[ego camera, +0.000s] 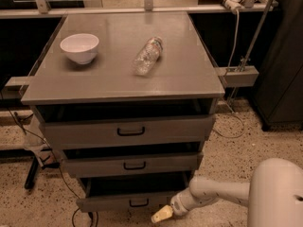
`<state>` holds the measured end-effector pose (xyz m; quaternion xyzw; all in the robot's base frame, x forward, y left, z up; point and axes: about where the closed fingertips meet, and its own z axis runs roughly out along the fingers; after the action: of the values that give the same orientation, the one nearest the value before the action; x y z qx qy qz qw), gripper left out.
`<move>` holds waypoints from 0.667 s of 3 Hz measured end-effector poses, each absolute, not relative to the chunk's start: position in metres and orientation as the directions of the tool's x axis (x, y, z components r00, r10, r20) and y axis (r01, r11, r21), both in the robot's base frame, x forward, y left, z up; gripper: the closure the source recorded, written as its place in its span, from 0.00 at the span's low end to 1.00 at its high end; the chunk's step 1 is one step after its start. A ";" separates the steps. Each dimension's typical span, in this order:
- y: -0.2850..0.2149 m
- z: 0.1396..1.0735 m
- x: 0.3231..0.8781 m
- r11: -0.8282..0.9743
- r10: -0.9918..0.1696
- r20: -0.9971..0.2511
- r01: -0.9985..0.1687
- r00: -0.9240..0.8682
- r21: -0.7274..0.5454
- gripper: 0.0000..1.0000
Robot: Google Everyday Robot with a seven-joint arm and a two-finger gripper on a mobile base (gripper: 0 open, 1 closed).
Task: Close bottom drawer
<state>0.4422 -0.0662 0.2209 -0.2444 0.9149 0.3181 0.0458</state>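
- Gripper [162,214] hangs low, just beside the right end of the bottom drawer [109,203]; you cannot tell if it is spread or closed.
- You see this drawer pulled out, under the middle drawer [94,167].

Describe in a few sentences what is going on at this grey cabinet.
A robot arm reaches in low from the right, its pincer down by the right front corner of the bottom drawer. That drawer is pulled out, its dark inside showing, so it is not yet closed. I cannot tell whether the pincer touches it. On the cabinet top sit a white bowl and a plastic bottle lying on its side.
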 end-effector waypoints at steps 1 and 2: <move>-0.066 0.221 0.442 0.678 -0.418 -0.239 -0.476 -0.876 0.560 0.43; -0.066 0.221 0.442 0.678 -0.418 -0.239 -0.476 -0.876 0.560 0.66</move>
<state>0.4422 -0.0661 0.2209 -0.2445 0.9149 0.3180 0.0458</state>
